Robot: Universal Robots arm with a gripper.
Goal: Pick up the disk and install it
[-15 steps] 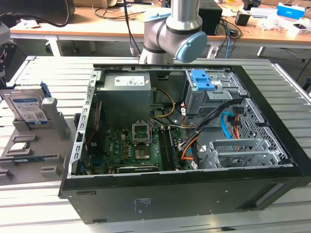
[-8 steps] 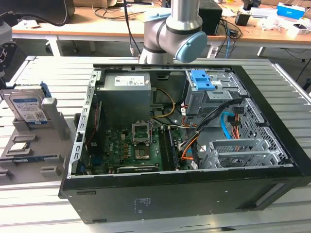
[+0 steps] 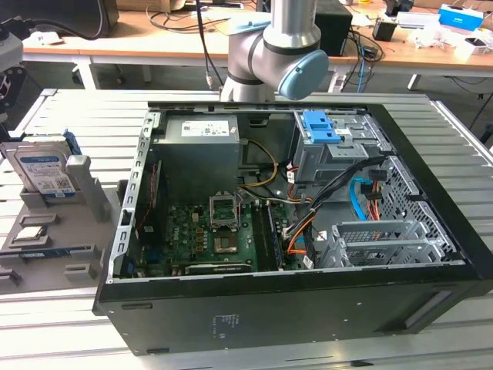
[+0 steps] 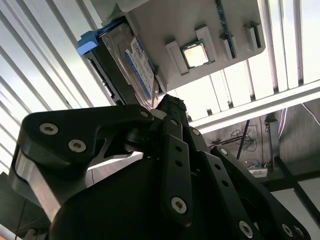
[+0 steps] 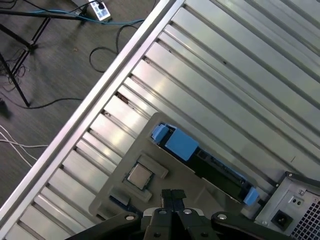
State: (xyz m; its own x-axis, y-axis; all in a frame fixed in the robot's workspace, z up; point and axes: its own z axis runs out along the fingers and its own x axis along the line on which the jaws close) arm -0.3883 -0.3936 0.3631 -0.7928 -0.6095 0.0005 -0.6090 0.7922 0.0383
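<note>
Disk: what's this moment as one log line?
silver-grey metal hard drive, blue bracket | standing in grey holder | tool shut, not holding it

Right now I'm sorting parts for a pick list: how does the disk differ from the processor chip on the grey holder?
The disk stands on edge in a slot; the processor chip lies flat in a recess. The disk is far larger than the chip. The disk has a blue bracket and blue-and-white label; the chip is a plain silver square. Both sit on the grey holder.
</note>
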